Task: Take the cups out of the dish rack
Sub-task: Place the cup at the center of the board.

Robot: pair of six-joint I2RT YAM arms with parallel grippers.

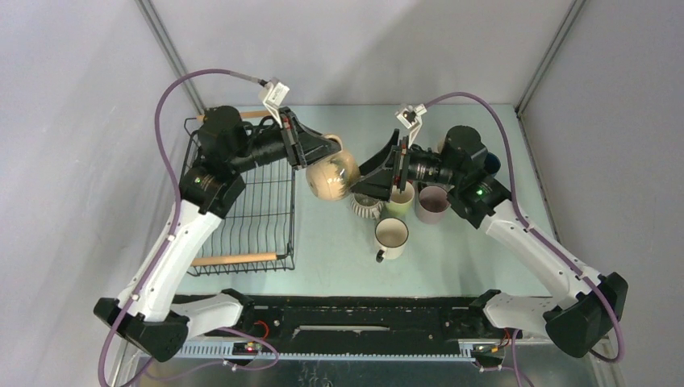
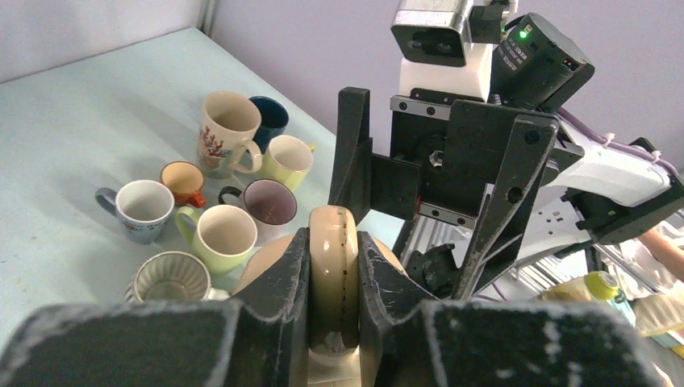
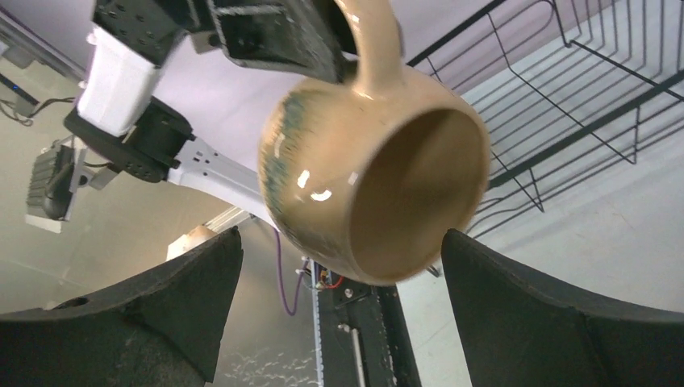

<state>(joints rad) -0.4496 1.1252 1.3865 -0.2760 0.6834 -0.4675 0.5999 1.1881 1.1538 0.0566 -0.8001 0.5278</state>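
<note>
The left pincer [image 2: 333, 282] was clenched on the handle of the tan mug [image 1: 331, 177], holding it in the air between the dish rack [image 1: 284, 218] and the wide-open right pincer [image 3: 340, 242], probably for a handover. The rack's visible part held no cups; 9 other cups [image 2: 222, 234] stood upright on the surface [image 1: 339, 258].

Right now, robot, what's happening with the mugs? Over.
Left gripper shut on tan mug handle, mug in the air. Right gripper wide open, facing its mouth. Rack looks empty. Other mugs crowd the table beneath.
</note>
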